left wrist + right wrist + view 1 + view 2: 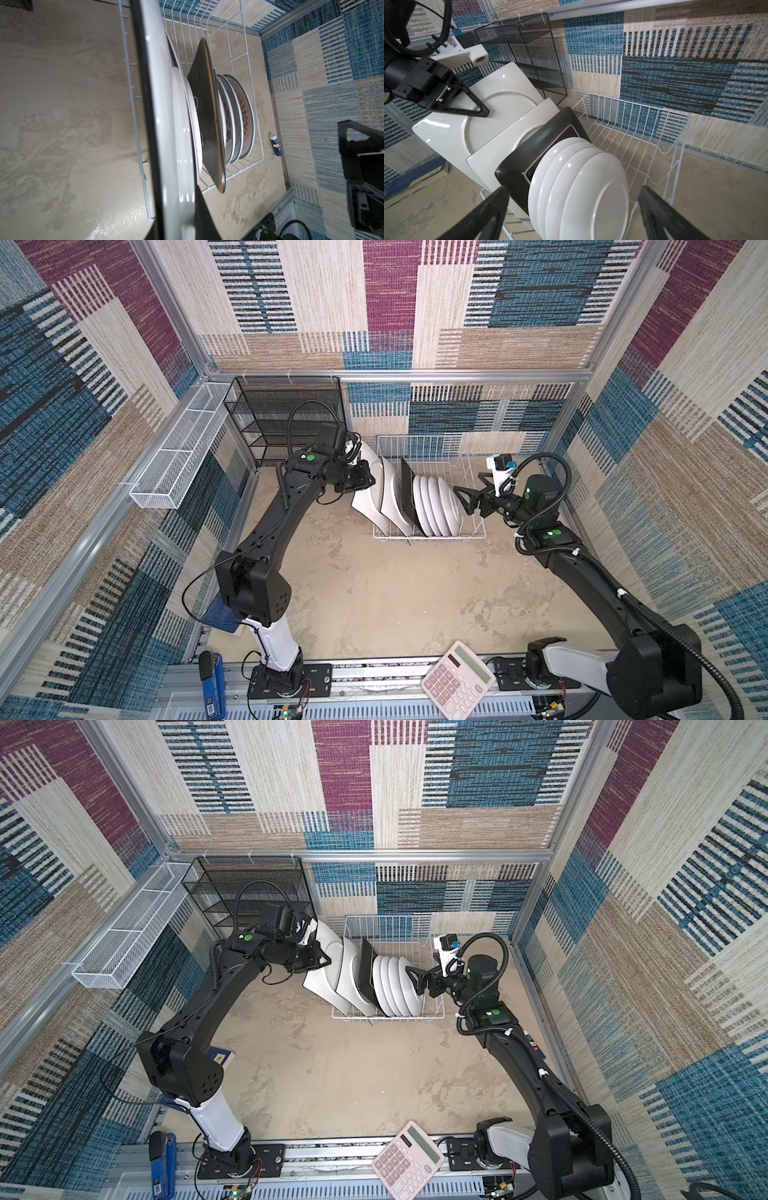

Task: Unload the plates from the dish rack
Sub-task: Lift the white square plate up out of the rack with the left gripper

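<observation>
Dish rack (419, 445) stands at the far side of the table (374, 593), about 12 o'clock from the middle in both top views. All seven plates stand on edge in it, in one row running 9 to 3 o'clock.

Left gripper (326, 961) comes in at the rack's 9 o'clock side. Its jaws are nearly closed, pinching the rim of the outermost large white plate (365, 506). One finger (483, 112) lies on the glossy face. That plate tilts away from the row, out over the 9 o'clock rim (whether its lower edge sits between the prongs, I cannot tell).

Going toward 3 o'clock:
- second large white plate (390, 497)
- black square plate (408, 493)
- four round white plates (436, 506), packed close, orange-printed faces turned to 9 o'clock

Right gripper (463, 502) is at the rack's 3 o'clock side, jaws spread wide and holding nothing. Its fingertips are just beside the last round plate; contact unclear.

Black mesh shelf (286, 418) sits at the rack's 10 o'clock. Calculator (457, 680) lies at the table's 6 o'clock edge.
</observation>
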`<action>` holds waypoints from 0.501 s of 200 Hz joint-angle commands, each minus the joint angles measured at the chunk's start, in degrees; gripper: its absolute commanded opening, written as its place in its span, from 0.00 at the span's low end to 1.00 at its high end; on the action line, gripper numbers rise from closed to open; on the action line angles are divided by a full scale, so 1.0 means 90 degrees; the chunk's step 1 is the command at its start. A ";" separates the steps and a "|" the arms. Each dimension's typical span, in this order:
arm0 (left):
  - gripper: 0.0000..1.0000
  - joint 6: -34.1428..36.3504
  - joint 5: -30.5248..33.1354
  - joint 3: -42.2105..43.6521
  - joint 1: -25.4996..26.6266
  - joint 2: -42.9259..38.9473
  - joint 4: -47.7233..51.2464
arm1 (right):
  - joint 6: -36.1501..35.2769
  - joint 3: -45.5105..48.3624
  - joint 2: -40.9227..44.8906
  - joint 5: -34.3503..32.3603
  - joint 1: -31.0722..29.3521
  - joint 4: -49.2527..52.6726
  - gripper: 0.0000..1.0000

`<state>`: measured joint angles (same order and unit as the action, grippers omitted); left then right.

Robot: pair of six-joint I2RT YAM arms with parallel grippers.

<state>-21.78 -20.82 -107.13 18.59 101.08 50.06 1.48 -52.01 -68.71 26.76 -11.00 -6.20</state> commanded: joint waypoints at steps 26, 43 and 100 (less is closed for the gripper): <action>0.00 0.0625 0.0344 -0.0181 -0.0024 -0.0451 -0.0211 | 0.0160 -0.0099 0.0027 0.0202 -0.0020 -0.0093 0.99; 0.00 0.0765 0.0511 -0.0295 -0.0016 -0.0551 -0.0135 | 0.0220 -0.0127 0.0002 0.0302 -0.0013 -0.0093 0.99; 0.00 0.1842 0.1266 -0.0649 -0.0019 -0.1030 -0.0098 | 0.0840 -0.0799 -0.0381 0.0734 -0.0017 0.0303 0.99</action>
<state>-12.47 -12.82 -111.20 18.50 93.97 53.54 4.78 -56.99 -70.94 31.00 -11.05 -4.62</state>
